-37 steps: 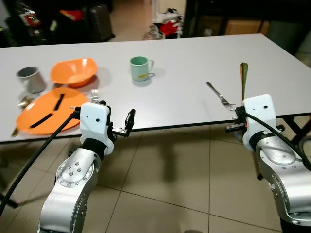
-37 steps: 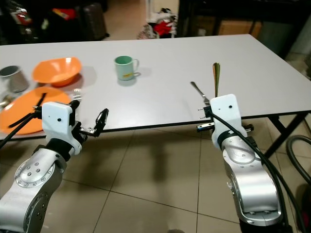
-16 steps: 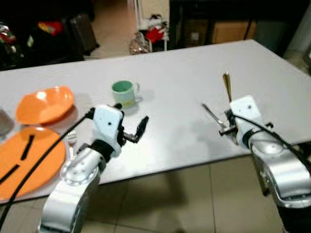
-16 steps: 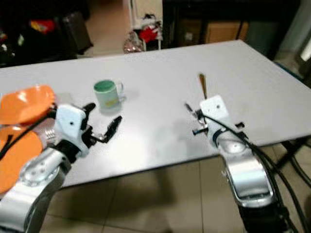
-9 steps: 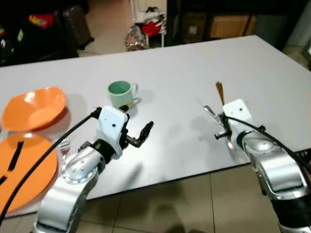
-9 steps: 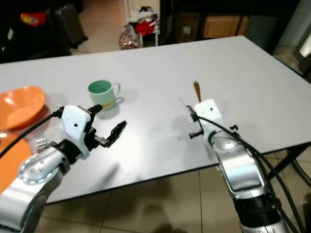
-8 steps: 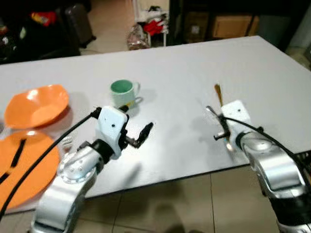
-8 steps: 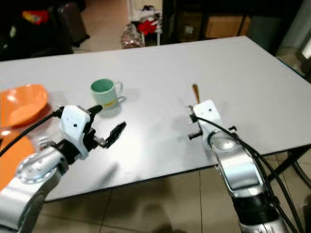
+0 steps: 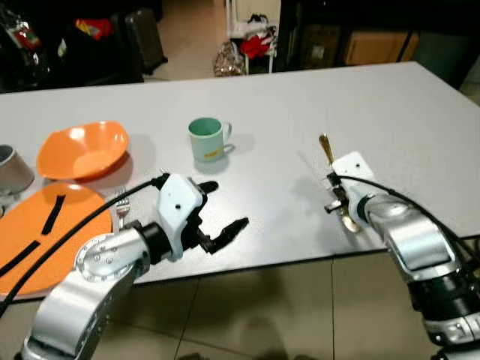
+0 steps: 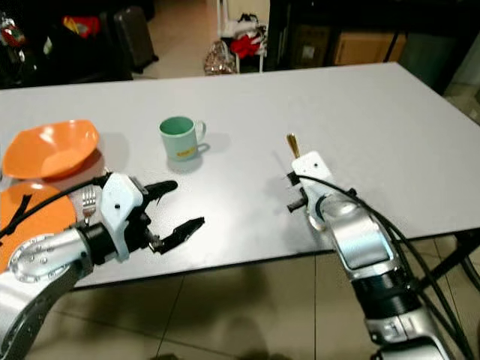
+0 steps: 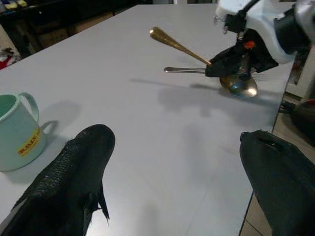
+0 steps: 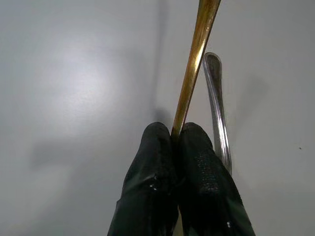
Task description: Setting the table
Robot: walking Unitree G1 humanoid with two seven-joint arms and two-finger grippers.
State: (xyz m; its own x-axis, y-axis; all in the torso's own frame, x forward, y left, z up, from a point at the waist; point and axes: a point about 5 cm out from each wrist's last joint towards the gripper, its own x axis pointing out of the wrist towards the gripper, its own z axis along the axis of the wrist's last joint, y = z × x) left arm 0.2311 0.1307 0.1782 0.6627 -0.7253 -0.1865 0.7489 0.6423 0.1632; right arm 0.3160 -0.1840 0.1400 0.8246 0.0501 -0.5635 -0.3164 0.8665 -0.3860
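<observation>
A slim gold metal spoon is gripped by the right end effector on the grey bench; the left end effector is held open.

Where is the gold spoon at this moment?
The gold spoon is pinched in the right claw, low over the right part of the white table, its bowl touching or nearly touching the tabletop, beside a silver utensil.
</observation>
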